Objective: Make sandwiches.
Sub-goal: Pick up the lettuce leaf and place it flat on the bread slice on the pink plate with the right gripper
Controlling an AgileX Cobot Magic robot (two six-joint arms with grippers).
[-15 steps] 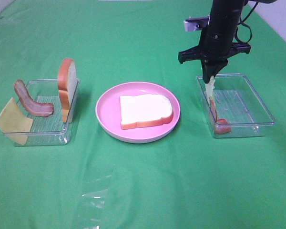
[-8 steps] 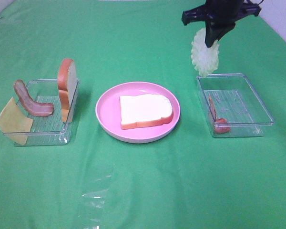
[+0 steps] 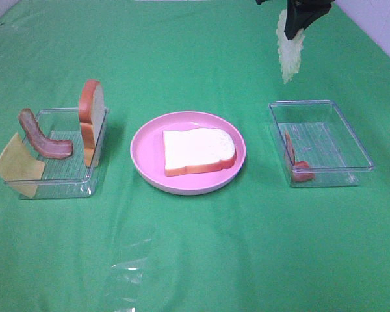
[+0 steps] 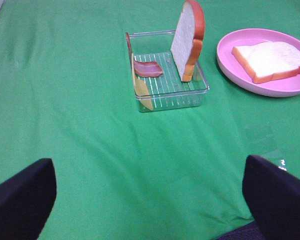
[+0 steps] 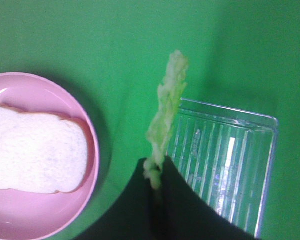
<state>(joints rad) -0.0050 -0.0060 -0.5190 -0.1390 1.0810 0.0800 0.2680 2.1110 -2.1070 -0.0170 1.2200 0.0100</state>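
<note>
The lettuce (image 3: 290, 55) hangs limp from the right gripper (image 3: 294, 26), which is clenched on its top edge, high above the table and the right tray (image 3: 351, 140). It looks light, thin and floppy, so an edge pinch suits it, though it may sway. A second ago it was down inside that tray; now it is lifted clear. The left gripper (image 4: 150, 195) waits released.

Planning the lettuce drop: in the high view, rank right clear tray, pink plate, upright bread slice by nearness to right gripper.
1. Clear plastic tray, right side, closest to right gripper holding pale green lettuce.
2. Round pink plate, centre.
3. Upright white bread slice, far left.
</note>
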